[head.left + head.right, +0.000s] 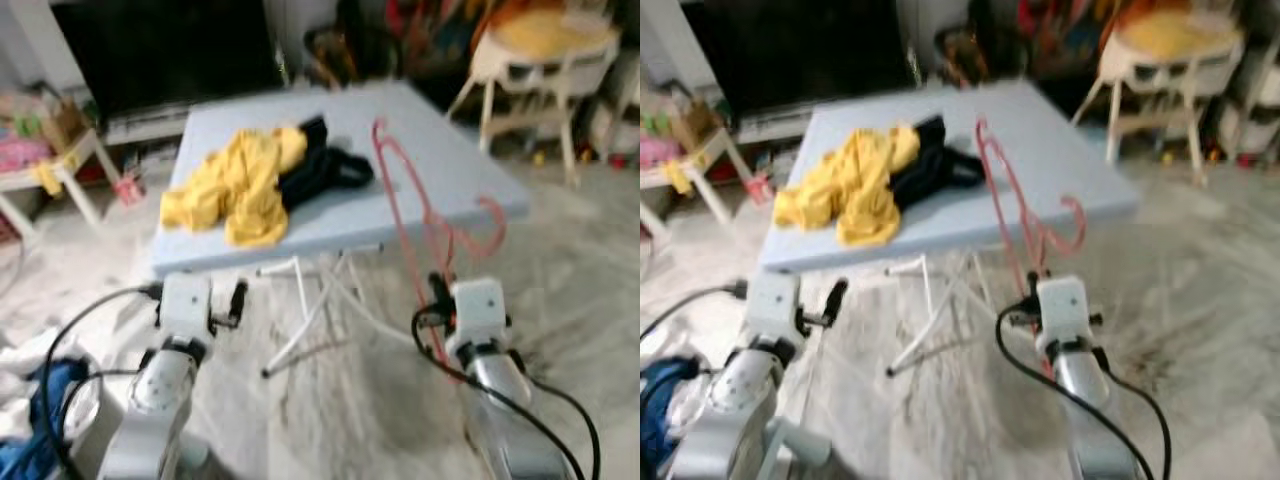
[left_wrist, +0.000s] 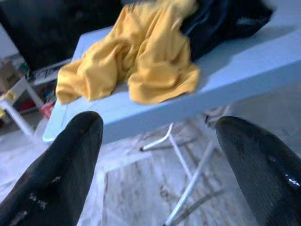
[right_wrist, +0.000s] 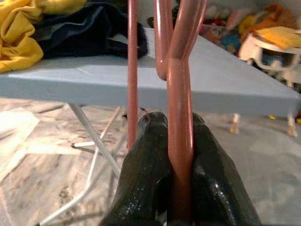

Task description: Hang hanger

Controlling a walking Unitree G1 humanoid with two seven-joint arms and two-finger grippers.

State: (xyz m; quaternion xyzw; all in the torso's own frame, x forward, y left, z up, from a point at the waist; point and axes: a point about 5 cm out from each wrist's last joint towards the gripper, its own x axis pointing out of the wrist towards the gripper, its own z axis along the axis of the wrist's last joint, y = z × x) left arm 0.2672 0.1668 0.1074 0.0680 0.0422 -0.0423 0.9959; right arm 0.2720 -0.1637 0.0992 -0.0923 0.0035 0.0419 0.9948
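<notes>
Right gripper [image 3: 180, 155]: fingers squeezed tight on the pink hanger's bar.
Hanger [image 1: 420, 200]: stands up from the gripper — its hook at 1 o'clock, over the table's right side.
Left gripper [image 2: 155, 155]: fingers wide apart, holding nothing, in front of the table.
Table [image 1: 450, 160]: yellow cloth [image 1: 235, 185] at its 9 o'clock side — black cloth [image 1: 320, 170] touching it.

Soft indoor daylight, head views blurred throughout.

Both eye views smear evenly, worst at the far clutter; the table [image 1: 440, 160] top reads pale and evenly lit, with faint shade beneath its near edge. Wrist views are sharper: the yellow cloth [image 2: 141, 61] is bright, the near black fingers [image 3: 150, 183] show small glossy highlights, and backgrounds fall out of focus.
</notes>
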